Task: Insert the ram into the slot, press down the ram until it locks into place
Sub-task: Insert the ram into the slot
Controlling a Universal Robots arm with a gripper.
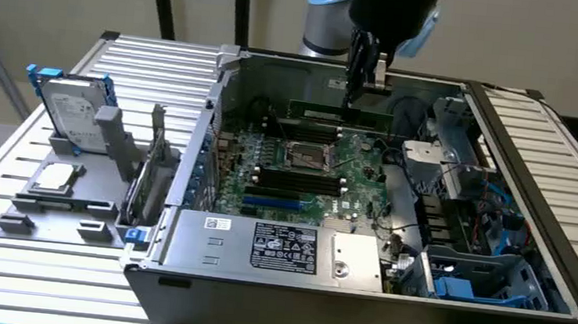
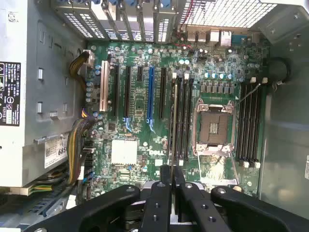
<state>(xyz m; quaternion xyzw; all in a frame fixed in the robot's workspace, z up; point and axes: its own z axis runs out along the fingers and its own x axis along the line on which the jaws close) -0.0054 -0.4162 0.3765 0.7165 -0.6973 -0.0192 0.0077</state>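
- One gripper (image 1: 353, 101) (image 2: 172, 170), its two black fingers clenched on the upper edge of the ram (image 1: 327, 113) (image 2: 174, 121).
- One ram, held level and raised above the motherboard (image 1: 357, 164). In the exterior view it shows at 12 o'clock of the CPU socket (image 1: 307, 156).
- The wrist view shows it edge-on, running along a bank of black sockets.
- The slot (image 1: 298, 180) (image 2: 186, 116) is one of four parallel black ones, at 6 o'clock of the CPU socket in the exterior view.
- A second bank (image 2: 252, 121) of four lies across the socket.
- One blue slot (image 1: 275, 202) (image 2: 151, 96) sits at 6 o'clock of the slot's bank.
- One power supply (image 1: 281, 248) is at 6 o'clock inside the open case (image 1: 359, 317).
- One hard drive (image 1: 68, 115) stands on a grey fixture (image 1: 55, 208), at 9 o'clock of the case.
- A slatted metal table (image 1: 38, 274) carries everything, with a pale wall (image 1: 62, 1) behind.
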